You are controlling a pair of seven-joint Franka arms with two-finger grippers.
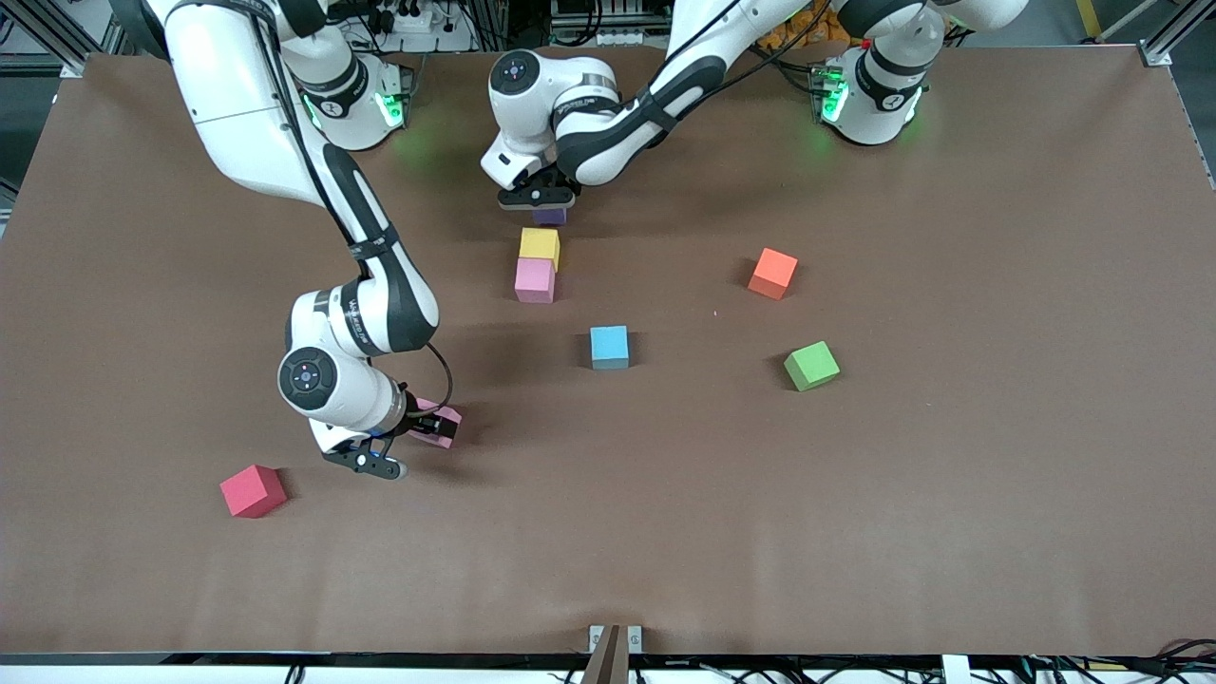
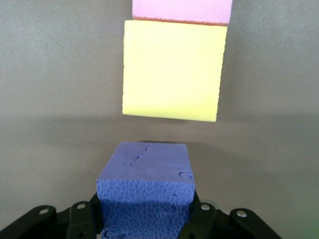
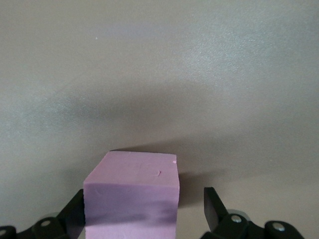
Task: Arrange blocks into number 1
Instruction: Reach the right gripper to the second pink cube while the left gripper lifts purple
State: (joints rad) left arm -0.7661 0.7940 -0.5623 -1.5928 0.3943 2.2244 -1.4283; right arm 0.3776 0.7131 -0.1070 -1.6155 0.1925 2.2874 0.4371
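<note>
Red cube [image 1: 253, 490]: resting on the brown table [image 1: 997, 494], nearest the front camera, toward the right arm's end.
Right gripper [image 1: 418, 439]: low over the table just beside the red cube, fingers apart around the loose pink block [image 1: 441, 425]; in the right wrist view [image 3: 144, 219] one finger [image 3: 214, 209] standing clear of the block's side, a gap showing.
Loose pink block: sitting flat between those fingers, square to them [image 3: 132, 194]; well apart from the column.
Second pink block [image 1: 535, 280]: near end of a short column, touching the yellow block [image 1: 540, 246] on its farther edge.
Column axis: running straight away from the front camera, pink, yellow, then purple.
Purple block [image 1: 550, 216]: farthest in the line, near the yellow one but a strip of table showing between them in the left wrist view [image 2: 144, 191].
Left gripper [image 1: 540, 199]: down at the far end of the column, fingers pressed on both sides of the purple block [image 2: 144, 219].
Light blue block [image 1: 609, 347]: alone, nearer the camera than the column, off its line.
Orange cube [image 1: 772, 273]: toward the left arm's end.
Green cube [image 1: 811, 366]: nearer the camera than the orange one, turned at a slant.
</note>
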